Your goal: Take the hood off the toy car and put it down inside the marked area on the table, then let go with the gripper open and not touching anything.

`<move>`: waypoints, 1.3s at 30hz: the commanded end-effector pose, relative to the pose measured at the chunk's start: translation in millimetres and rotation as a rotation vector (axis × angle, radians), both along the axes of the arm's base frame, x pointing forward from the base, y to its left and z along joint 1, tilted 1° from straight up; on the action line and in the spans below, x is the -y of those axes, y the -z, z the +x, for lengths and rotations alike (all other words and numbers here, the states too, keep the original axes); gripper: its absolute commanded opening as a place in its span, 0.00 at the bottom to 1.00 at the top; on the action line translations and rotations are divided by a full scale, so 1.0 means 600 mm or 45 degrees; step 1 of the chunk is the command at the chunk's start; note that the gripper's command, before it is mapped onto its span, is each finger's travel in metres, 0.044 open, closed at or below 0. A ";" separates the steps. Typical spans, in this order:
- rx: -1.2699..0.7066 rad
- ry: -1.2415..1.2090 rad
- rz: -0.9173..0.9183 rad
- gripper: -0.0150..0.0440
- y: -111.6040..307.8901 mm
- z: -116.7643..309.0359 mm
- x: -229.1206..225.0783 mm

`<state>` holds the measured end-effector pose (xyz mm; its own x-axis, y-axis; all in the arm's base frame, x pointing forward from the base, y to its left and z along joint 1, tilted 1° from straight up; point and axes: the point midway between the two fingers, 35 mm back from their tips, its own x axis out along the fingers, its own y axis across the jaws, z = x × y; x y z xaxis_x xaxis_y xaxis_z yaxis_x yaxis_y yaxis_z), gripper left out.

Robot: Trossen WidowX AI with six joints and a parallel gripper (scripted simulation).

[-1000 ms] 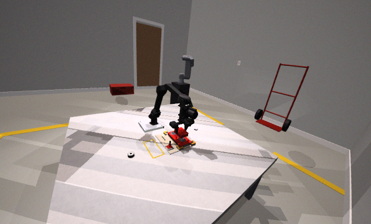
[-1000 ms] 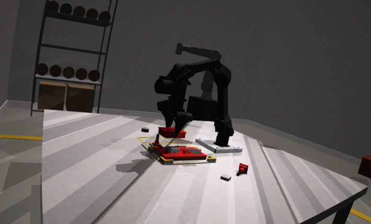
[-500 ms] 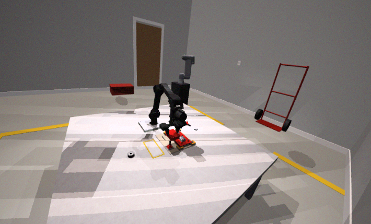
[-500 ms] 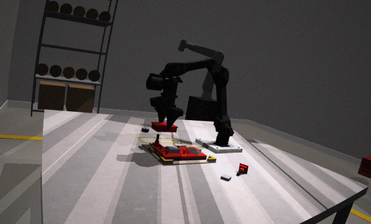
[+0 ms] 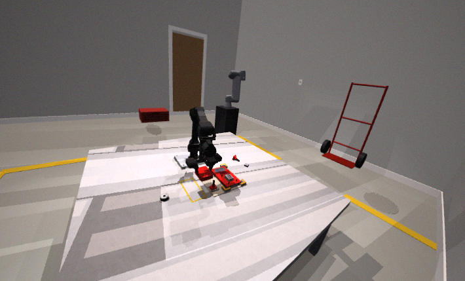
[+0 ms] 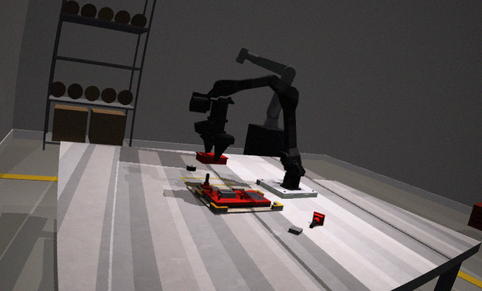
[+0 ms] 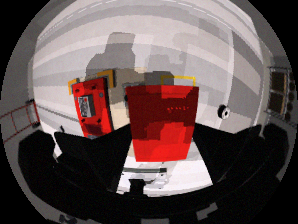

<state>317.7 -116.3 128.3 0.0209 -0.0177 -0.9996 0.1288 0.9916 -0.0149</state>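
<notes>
My gripper [image 5: 204,169] [image 6: 212,156] [image 7: 162,126] is shut on the red hood [image 5: 205,174] [image 6: 203,157] [image 7: 164,112], one finger at each side. The hood hangs level in the air, beside and above the car, apart from it. The toy car [image 5: 226,177] [image 6: 245,199] [image 7: 101,113] lies on its board with its grey engine block showing. The marked area [image 5: 186,191] [image 6: 199,178] [image 7: 179,77] is a yellow outline on the table beside the board. In the wrist view the hood hides part of the outline.
A red piece with a black post [image 5: 213,187] [image 6: 206,184] stands on the board between car and outline. A black-and-white round part [image 5: 164,197] [image 6: 191,167] [image 7: 224,111] lies beyond the outline. A red-and-black piece [image 5: 235,157] [image 6: 318,218] and a grey block [image 5: 246,165] [image 6: 295,230] lie on the car's other side.
</notes>
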 end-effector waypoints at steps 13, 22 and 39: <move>0.010 -0.005 -0.013 0.25 -0.009 -0.053 0.082; 0.010 -0.005 -0.013 0.25 0.001 -0.052 0.083; 0.011 -0.005 -0.013 0.25 0.025 -0.049 0.085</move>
<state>288.4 -167.1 117.9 0.0336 -0.0283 -0.9990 0.1298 0.9913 -0.0237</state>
